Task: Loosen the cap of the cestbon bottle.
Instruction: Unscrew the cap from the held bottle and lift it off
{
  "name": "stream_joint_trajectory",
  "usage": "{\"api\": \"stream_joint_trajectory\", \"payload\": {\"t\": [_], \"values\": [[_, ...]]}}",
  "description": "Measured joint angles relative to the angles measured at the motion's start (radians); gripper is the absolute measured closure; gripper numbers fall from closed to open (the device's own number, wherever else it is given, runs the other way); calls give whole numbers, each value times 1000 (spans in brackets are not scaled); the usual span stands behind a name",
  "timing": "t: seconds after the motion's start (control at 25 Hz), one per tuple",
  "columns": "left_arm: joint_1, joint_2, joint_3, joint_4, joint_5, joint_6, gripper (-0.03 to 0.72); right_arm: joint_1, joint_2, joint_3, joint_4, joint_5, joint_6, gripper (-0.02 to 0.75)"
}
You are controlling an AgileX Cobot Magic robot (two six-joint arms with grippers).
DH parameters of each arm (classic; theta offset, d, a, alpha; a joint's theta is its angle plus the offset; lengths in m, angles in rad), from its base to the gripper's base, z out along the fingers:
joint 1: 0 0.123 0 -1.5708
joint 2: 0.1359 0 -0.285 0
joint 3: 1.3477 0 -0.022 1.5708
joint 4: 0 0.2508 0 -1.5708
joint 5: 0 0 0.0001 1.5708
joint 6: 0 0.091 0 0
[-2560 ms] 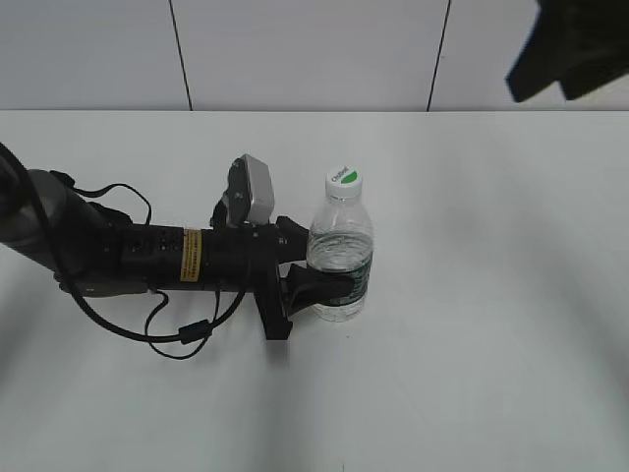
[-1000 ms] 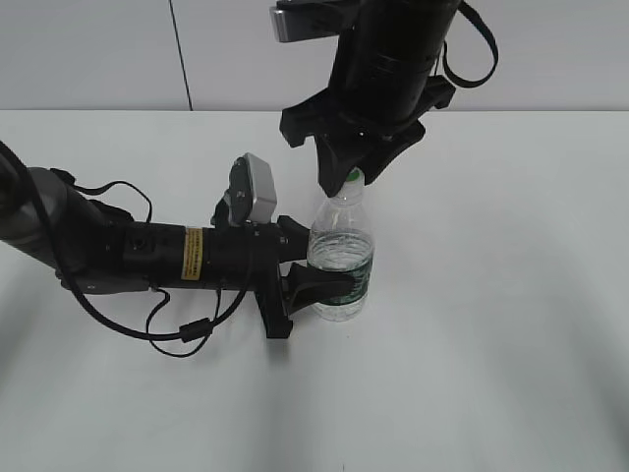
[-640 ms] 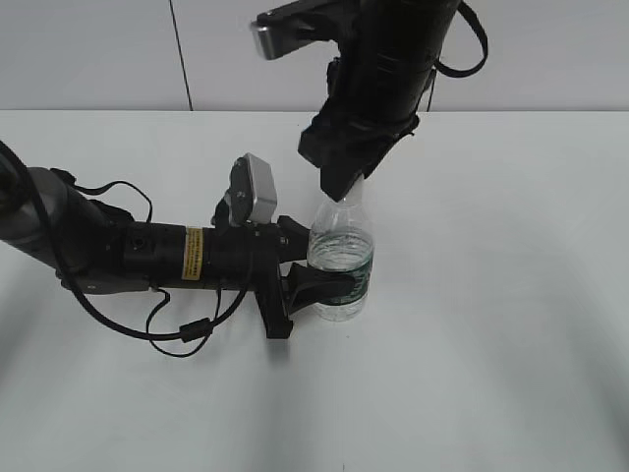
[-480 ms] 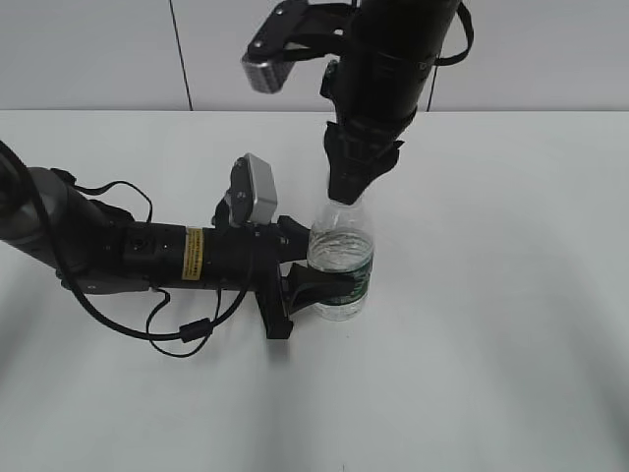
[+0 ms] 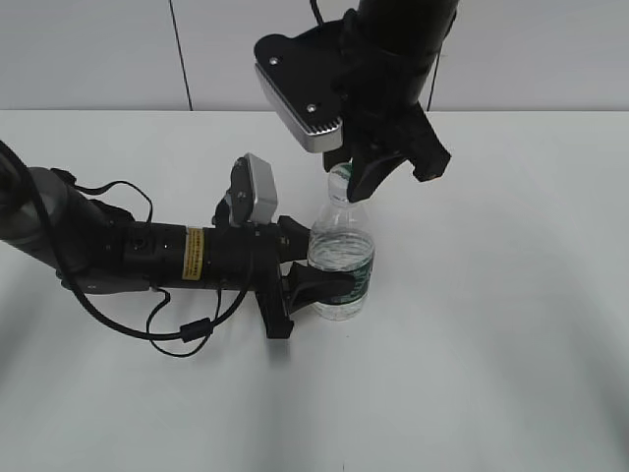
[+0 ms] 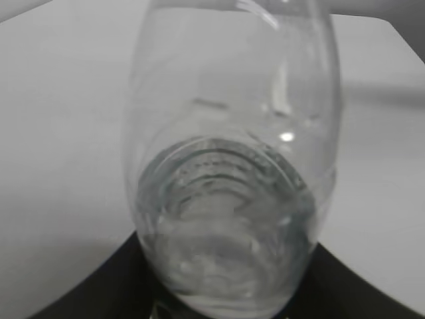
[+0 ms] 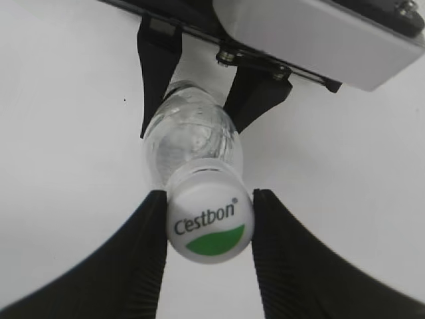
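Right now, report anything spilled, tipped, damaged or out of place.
Nothing stands out. The small clear plastic water bottle stands upright on the white table, held by the left gripper; the right gripper pinches its round white cap. No spill.

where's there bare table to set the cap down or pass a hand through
Bare table right of the bottle and along the near edge. Crowded at the middle and left: left arm lies across there, right gripper sits over the cap.

Even, bright, diffuse light is cast over the white tabletop (image 5: 511,324), where only faint, soft shadows are seen. The left wrist view is blurred at close range, with a small glare spot on the bottle (image 6: 229,199)
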Motion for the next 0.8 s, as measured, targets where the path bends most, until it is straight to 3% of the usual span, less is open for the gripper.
{"api": "stream_joint_trajectory", "payload": {"t": [0.28, 0.48, 0.6, 0.8], "values": [[0, 0, -1, -5, 2, -2, 359, 0, -19, -76, -3, 3, -23, 438], [0, 0, -1, -5, 2, -2, 359, 0, -53, -95, 3, 0, 105, 438], [0, 0, -1, -5, 2, -1, 359, 0, -66, -98, 4, 0, 387, 438], [0, 0, -1, -5, 2, -1, 359, 0, -78, -98, 4, 0, 1119, 438]]}}
